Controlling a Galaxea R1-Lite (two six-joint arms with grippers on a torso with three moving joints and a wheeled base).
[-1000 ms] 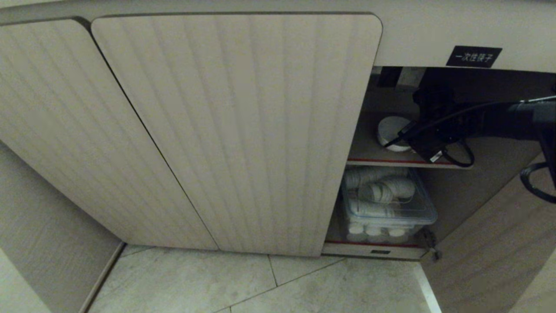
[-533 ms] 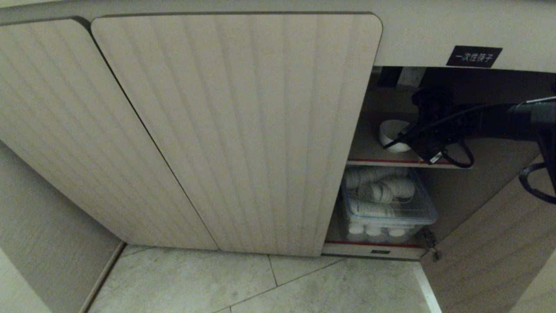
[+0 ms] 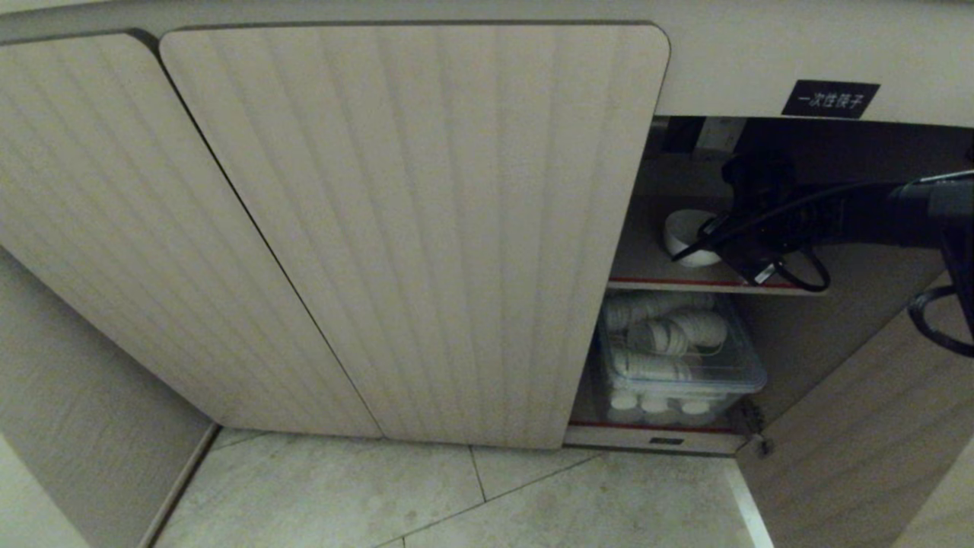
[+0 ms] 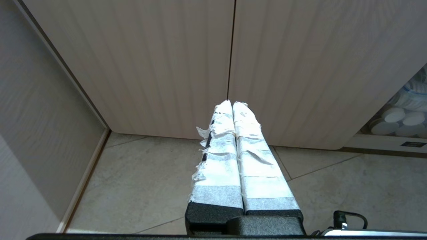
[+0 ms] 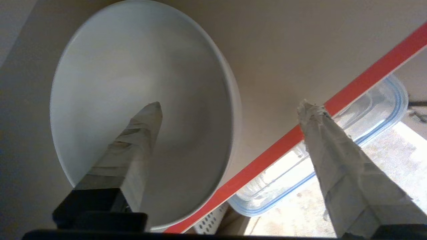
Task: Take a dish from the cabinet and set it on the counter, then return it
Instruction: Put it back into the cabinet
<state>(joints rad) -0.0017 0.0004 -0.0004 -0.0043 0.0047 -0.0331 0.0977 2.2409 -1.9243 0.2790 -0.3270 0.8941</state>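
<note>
The dish (image 5: 133, 83), a plain white bowl, sits upright on the cabinet's upper red-edged shelf (image 5: 367, 76). In the head view the dish (image 3: 689, 236) shows just left of my dark right arm (image 3: 860, 213), which reaches into the open compartment. My right gripper (image 5: 230, 106) is open: one taped finger (image 5: 140, 140) is inside the bowl, the other (image 5: 333, 143) stands well outside its rim, and neither presses the wall. My left gripper (image 4: 233, 104) is shut and empty, parked above the floor in front of the closed cabinet doors (image 3: 411, 228). The counter is out of view.
A clear lidded box (image 3: 677, 365) of white ribbed cups fills the lower shelf. The cabinet's open door (image 3: 860, 426) stands to the right of the arm. A black label (image 3: 829, 99) hangs above the opening. Tiled floor (image 3: 456, 495) lies below and a wall panel (image 3: 76, 426) at the left.
My right gripper has opened and let go of the dish. The dish, tilted a second ago, has dropped a little and now rests level on the shelf.
</note>
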